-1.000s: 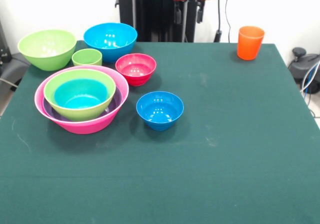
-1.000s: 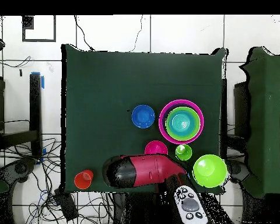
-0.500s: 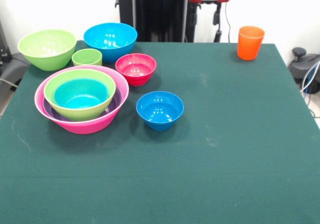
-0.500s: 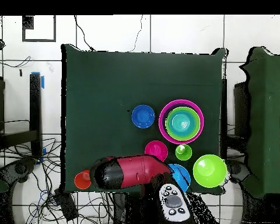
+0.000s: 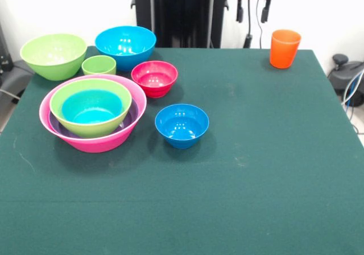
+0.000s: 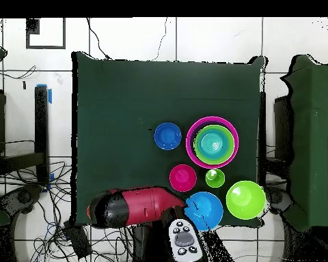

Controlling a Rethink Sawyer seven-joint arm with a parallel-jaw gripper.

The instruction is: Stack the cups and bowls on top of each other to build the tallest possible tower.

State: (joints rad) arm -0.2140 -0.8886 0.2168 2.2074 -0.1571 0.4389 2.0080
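Note:
My gripper (image 5: pixel 252 10) hangs open and empty at the table's far edge, just left of and above the orange cup (image 5: pixel 284 48). In the overhead view the red arm (image 6: pixel 129 207) hides that cup. A huge pink bowl (image 5: pixel 114 141) holds a purple bowl (image 5: pixel 129 117), a lime-green bowl (image 5: pixel 67 95) and a teal bowl (image 5: pixel 91 107), nested. Around it stand a small blue bowl (image 5: pixel 181 124), a red bowl (image 5: pixel 154 77), a short lime-green cup (image 5: pixel 99 65), a large blue bowl (image 5: pixel 125 45) and a second lime-green bowl (image 5: pixel 54 54).
The green table (image 5: pixel 256 169) is bare on its right half apart from the orange cup at the far corner. Cables and black gear (image 5: pixel 347 73) lie off the right edge. The arm's grey button cuff (image 6: pixel 186 240) sits past the table's edge.
The arm has swung steadily along the far edge toward the orange cup. In the overhead view it now covers that cup and has uncovered the large blue bowl. The bowls have not moved.

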